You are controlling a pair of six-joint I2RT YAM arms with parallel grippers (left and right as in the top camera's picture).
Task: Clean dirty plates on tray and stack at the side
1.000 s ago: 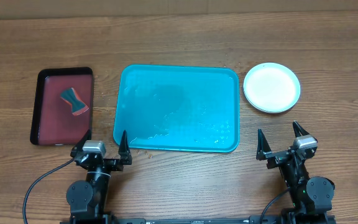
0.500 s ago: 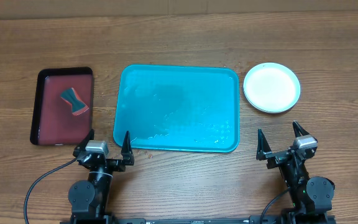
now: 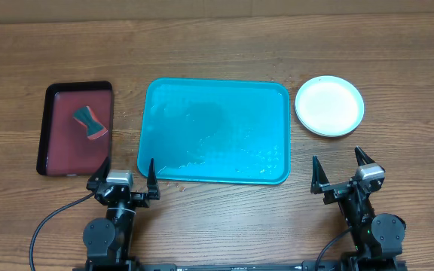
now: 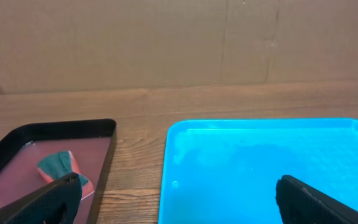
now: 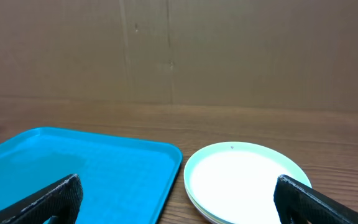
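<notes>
The turquoise tray (image 3: 215,129) lies in the middle of the table with no plates on it, only wet sheen; it also shows in the left wrist view (image 4: 272,162) and the right wrist view (image 5: 73,168). The plates (image 3: 329,105) stand stacked to the tray's right, a white one on top with a mint rim showing beneath; the stack shows in the right wrist view (image 5: 244,183). The yellow-green plate is hidden. My left gripper (image 3: 122,177) is open and empty near the tray's front left corner. My right gripper (image 3: 343,172) is open and empty, in front of the stack.
A dark red tray (image 3: 76,128) at the left holds a teal and red sponge (image 3: 90,124), also seen in the left wrist view (image 4: 61,168). A cardboard wall (image 4: 166,37) backs the table.
The left gripper shifted slightly between frames, a little right then back. Nothing else moved.
</notes>
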